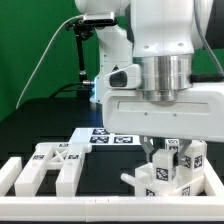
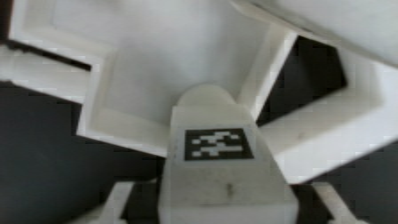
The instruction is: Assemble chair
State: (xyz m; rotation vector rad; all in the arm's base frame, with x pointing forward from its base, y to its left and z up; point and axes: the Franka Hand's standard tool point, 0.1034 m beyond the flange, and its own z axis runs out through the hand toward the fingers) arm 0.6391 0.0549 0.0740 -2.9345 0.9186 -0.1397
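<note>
Chair parts point(image 1: 168, 165) on table point(image 1: 105, 170) beneath jaws, open about a third; risk of tipping tagged bar point(image 2: 214, 140) if clamped off-centre.

I see the chair parts point(image 1: 52, 166) as matt white plastic, smooth-faced, with crisp black-and-white printed tags point(image 2: 215, 143) that look flat and paper-like. The arm point(image 1: 165, 28) has a glossy white shell catching highlights. The cuff point(image 1: 166, 72) beneath it looks like brushed grey metal. The table point(image 1: 105, 170) is black and matt. The rail point(image 1: 100, 207) along its edge is plain white, smooth and dull.
</note>
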